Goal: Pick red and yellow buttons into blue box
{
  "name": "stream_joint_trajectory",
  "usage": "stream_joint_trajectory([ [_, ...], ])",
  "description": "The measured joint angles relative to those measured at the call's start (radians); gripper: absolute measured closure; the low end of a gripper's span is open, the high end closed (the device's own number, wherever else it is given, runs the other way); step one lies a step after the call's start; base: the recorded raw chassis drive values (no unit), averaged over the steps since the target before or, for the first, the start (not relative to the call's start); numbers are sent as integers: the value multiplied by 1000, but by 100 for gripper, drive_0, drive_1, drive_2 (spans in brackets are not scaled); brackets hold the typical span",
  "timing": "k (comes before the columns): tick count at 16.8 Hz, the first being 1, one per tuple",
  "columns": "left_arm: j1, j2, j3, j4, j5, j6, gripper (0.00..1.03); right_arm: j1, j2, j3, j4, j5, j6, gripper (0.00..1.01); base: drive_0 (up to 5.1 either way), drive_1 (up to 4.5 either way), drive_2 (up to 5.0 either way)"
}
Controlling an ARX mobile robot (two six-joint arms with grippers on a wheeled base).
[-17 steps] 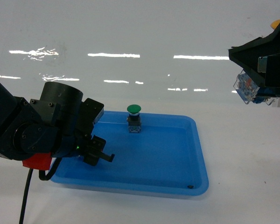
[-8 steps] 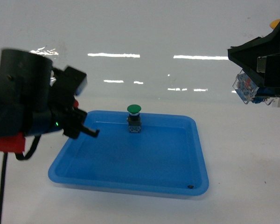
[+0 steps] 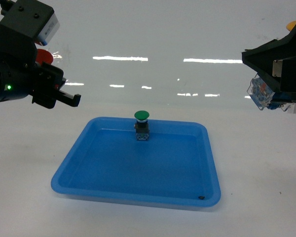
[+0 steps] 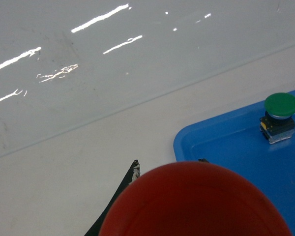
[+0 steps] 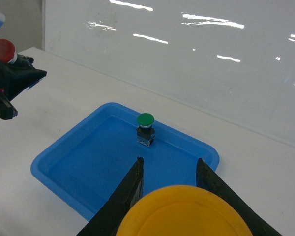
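Note:
My left gripper hangs high at the left, above and beyond the near-left corner of the blue box, shut on the red button. Its red cap fills the bottom of the left wrist view, with one dark fingertip beside it. My right gripper is raised at the right edge, right of the box, shut on the yellow button. The yellow cap sits between both fingers in the right wrist view, above the box.
A green-capped button stands upright inside the box near its far wall, also seen as green button and green button. A white tabletop surrounds the box, with a glossy white wall behind it.
My left arm has lifted from low over the box's near-left corner up and away to the upper left, carrying the red button. The right arm has not moved.

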Motion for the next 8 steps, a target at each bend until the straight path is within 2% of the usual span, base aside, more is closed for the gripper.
stream_joint_trajectory([
  [5, 0, -7, -19, 27, 8, 7, 78, 0, 0, 0, 0, 0, 0, 72, 0, 0, 0],
  [8, 13, -109, -105, 27, 30, 10, 78, 0, 0, 0, 0, 0, 0, 72, 0, 0, 0],
])
